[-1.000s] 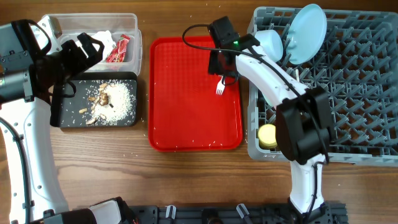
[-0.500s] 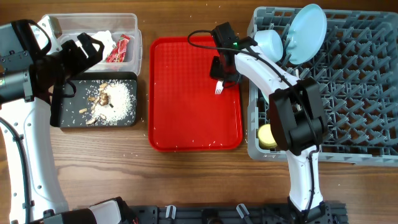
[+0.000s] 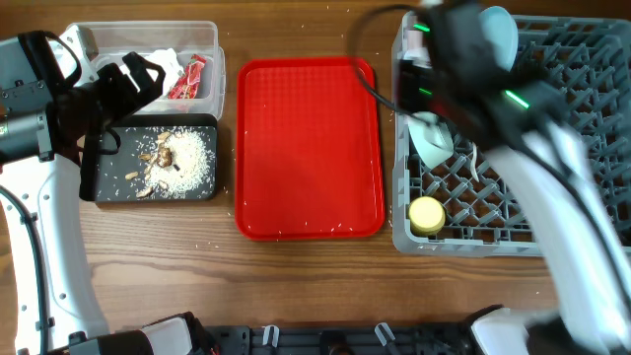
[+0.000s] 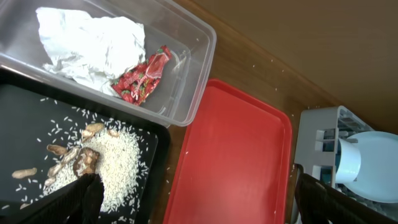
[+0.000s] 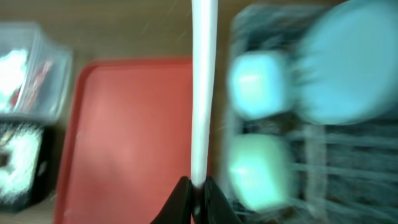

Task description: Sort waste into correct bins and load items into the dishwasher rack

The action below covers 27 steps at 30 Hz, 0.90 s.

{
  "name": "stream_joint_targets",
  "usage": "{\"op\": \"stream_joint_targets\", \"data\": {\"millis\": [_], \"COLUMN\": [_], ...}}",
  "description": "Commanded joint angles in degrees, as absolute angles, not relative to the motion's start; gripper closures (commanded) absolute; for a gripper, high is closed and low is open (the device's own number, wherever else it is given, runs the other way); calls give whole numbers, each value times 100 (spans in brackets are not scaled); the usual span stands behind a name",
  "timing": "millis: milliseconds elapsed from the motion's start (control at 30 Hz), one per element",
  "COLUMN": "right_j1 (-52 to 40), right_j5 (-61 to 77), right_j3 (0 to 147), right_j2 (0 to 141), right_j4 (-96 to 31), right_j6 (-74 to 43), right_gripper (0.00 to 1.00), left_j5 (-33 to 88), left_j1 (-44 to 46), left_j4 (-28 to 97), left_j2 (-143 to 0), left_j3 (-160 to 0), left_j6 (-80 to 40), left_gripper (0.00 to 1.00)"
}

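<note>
Right gripper (image 5: pixel 198 190), blurred, jaws closed on a white fork (image 5: pixel 204 93), over the grey rack's (image 3: pixel 582 212) left edge. Left gripper (image 4: pixel 196 193), jaws open, by the black tub (image 3: pixel 99 182) holding rice (image 3: pixel 192 158).

Crumpled napkin (image 4: pixel 93 40) and red-and-white wrapper (image 4: pixel 142 76) lie in the clear tub (image 4: pixel 199 68), rice (image 3: pixel 187 158) with brown scraps in the black tub (image 3: pixel 108 182) — blue plate (image 5: pixel 339 62), two bowls (image 5: pixel 258 84) and yellow cup (image 3: pixel 426 214) sit in the grey rack (image 3: pixel 483 212), white utensil handle (image 5: pixel 203 81) pinched by the right gripper (image 5: pixel 198 186).

2 bins (image 3: pixel 209 44), 1 red tray (image 3: pixel 309 148), 1 rack (image 3: pixel 592 59), 1 yellow cup (image 3: pixel 426 214), 1 napkin (image 4: pixel 93 40), 1 wrapper (image 4: pixel 142 78).
</note>
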<state>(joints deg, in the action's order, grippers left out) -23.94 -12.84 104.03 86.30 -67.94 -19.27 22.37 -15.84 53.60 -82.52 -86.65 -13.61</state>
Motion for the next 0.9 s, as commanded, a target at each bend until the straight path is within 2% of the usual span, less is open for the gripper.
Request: {"op": "stream_joint_targets", "data": {"millis": [0, 133, 367, 400, 500, 567, 700, 800, 867], "right_j1": [-2283, -1778, -947, -939, -939, -939, -941, -941, -941], "right_j5": [-3157, -3264, -3039, -2930, -2648, -2547, -1981, -1393, -1009], "right_j3": [10132, 9341, 6906, 6735, 6626, 6700, 7273, 8374, 9011], "right_j2": [8073, 7953, 8119, 8136, 8176, 8141, 8003, 7585, 7242], "right_j4": [-7426, -7673, -6066, -5933, -5798, -5756, -5927, -6584, -6958], "right_j6": [-1826, -2139, -2102, -2102, -2102, -2112, -2095, -1800, -1570], "right_gripper": [95, 95, 95, 92, 56, 52, 52, 52, 48], "left_j5": [2244, 2244, 2244, 2244, 2244, 2241, 2244, 2244, 2244], "left_j1": [-1614, -1614, -1614, -1614, -1614, -1614, -1614, -1614, -1614], "left_j4": [5349, 5349, 5349, 5349, 5347, 5349, 5349, 5349, 5349], "left_j2": [-8283, -8283, -8283, -8283, -8283, -8283, -8283, -8283, -8283], "left_j3": [-8702, -8702, -8702, -8702, -8702, -8702, -8702, -8702, -8702], "left_j6": [-1245, -1245, -1245, -1245, -1245, -1245, -1245, -1245, -1245], "left_gripper": [0, 0, 0, 0, 0, 0, 0, 0, 0]}}
